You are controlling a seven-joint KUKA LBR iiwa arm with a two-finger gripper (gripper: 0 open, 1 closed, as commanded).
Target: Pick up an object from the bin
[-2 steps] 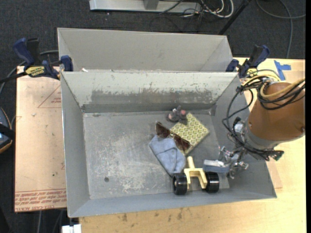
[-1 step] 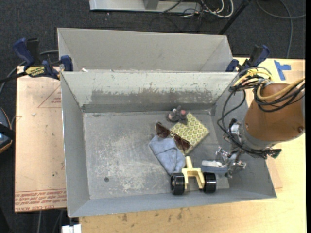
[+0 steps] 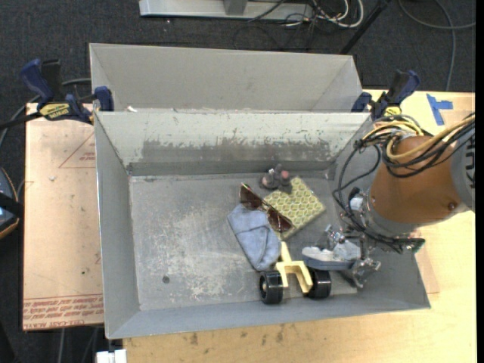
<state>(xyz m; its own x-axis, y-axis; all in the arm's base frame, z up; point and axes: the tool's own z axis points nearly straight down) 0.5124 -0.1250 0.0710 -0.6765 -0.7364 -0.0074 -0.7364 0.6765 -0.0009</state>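
the scuffed grey metal bin [image 3: 174, 233] stands with dark carpet [image 3: 76, 13] and loose black cables [image 3: 333, 6] behind it, its small things gathered right of centre. the gripper [image 3: 349, 257] is low in the front right corner, right against a small pale grey-blue flattish object [image 3: 321, 256]; whether it is spread or closed cannot be told. just left lie a yellow toy with black wheels [image 3: 293, 277], a crumpled blue-grey cloth [image 3: 255, 237], brown sunglasses [image 3: 265, 205] and a green patterned square pad [image 3: 299, 201].

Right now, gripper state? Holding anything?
Gripper: cannot tell whether open or closed, or holding anything. It is low at the front right of the bin, at a pale grey thing beside the yellow black-wheeled toy.
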